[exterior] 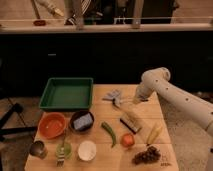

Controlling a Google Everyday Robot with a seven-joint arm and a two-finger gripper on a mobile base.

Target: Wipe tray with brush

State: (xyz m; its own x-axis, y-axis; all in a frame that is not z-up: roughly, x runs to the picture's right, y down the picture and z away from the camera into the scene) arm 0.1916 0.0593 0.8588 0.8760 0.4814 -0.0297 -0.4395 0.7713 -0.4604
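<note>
1 tray (66, 94), long axis L-R. 1 brush (119, 98) right of it, approx L-R. Gripper (134, 101) at brush's right end, jaws closed; hold unclear.

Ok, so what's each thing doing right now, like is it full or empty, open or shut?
gripper: shut, over the table's far right side, at the brush's right end.
brush: held or not, cannot tell.
tray: empty, flat on the table.
orange bowl: upright, empty.
dark bowl: upright, holds a blue sponge.
block brush: lying flat, untouched.
</note>
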